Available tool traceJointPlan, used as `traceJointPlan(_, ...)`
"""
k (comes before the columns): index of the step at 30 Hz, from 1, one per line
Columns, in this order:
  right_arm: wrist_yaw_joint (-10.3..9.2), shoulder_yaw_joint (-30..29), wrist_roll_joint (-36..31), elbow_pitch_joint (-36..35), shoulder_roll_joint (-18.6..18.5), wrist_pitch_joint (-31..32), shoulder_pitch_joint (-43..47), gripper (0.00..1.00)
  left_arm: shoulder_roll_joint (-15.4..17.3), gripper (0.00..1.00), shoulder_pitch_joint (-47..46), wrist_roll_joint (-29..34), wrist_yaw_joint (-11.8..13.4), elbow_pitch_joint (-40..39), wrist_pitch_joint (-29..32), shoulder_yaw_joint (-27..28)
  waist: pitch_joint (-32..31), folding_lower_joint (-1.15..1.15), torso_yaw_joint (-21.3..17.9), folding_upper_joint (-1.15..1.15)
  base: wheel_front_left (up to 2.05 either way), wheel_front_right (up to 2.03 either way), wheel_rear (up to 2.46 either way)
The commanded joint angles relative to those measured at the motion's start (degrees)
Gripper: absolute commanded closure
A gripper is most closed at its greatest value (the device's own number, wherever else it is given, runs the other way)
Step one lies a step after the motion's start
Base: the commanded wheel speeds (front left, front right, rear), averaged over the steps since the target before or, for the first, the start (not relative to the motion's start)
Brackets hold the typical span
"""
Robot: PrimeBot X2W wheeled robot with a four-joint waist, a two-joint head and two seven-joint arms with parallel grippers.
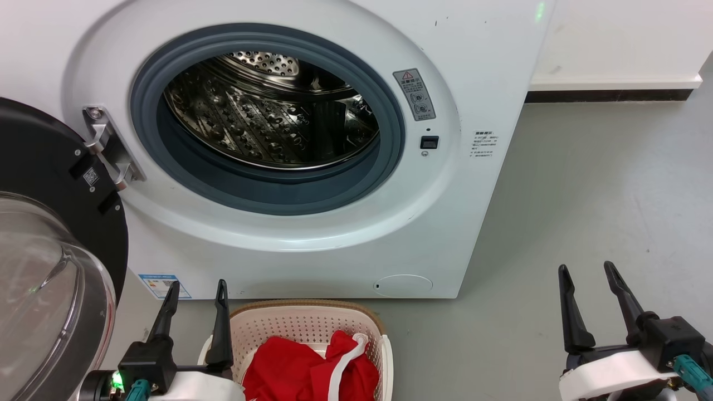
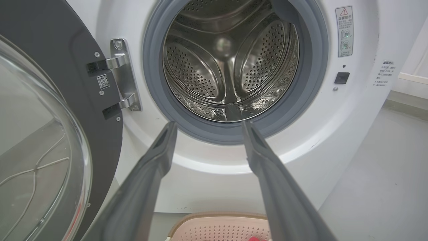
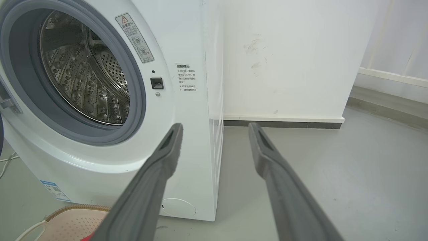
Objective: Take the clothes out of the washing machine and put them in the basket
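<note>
Since both grippers hang empty with their fingers spread apart, nothing is being carried. Just to the right of the left gripper, close against its right finger, stands the basket. The clothes lie heaped inside it: red cloth with a white band curling over the top fold. The right gripper sits well apart from the basket, over bare floor.

Ahead of both grippers rises the washing machine. Past its grey rim, the drum shows perforated steel and no red. The left wrist view looks straight in to the drum's back and bottom and shows the same. To the left of the left gripper the door stands swung open, its glass bowl near that arm.

I judge the unloading done or all but done, so the step in hand is a last check and a clean retreat. The left gripper should stay aimed into the porthole while the drum's lowest near edge, behind the rim's lip, is looked over, since a small piece could hide there. The arms should then draw straight back rather than sideways. A sideways swing could strike the door glass or nudge the light basket. Whether any cloth hangs over the basket's near rim I cannot tell, as the head view cuts it off.
</note>
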Motion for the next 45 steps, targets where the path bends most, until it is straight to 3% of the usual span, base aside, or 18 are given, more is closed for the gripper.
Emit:
traceJointPlan(1,-0.05,0.13,0.07,0.04,-0.01,-0.11,-0.12,0.0,-0.05,0.0,-0.6,0.18,-0.18,0.06,-0.16,0.36,0.04,0.0,-0.06,0.0,0.0,0.0,0.0)
traceJointPlan(19,-0.06,-0.15,0.29,-0.26,-0.01,-0.11,-0.42,0.0,-0.8,0.0,-0.38,-0.34,-0.15,0.02,-0.16,1.73,0.21,0.0,-0.19,0.0,0.0,0.0,0.0)
traceJointPlan(20,0.0,-0.14,0.37,0.06,0.01,0.0,-0.05,1.0,-0.71,1.0,-0.09,-0.37,-0.18,0.19,0.0,1.57,0.23,0.0,-0.19,0.0,0.0,0.0,0.0)
traceJointPlan(25,0.0,-0.11,1.71,2.27,0.12,0.6,0.71,1.0,-0.9,1.0,0.33,-1.6,-0.26,2.83,0.76,1.64,0.2,0.01,-0.18,0.0,0.0,0.0,0.0)
traceJointPlan(45,-0.01,-1.08,24.19,3.28,0.07,6.02,-1.44,1.0,-0.89,1.0,-2.24,-23.79,-1.62,4.39,6.09,2.63,-0.17,0.0,0.04,0.0,0.0,0.0,0.0)
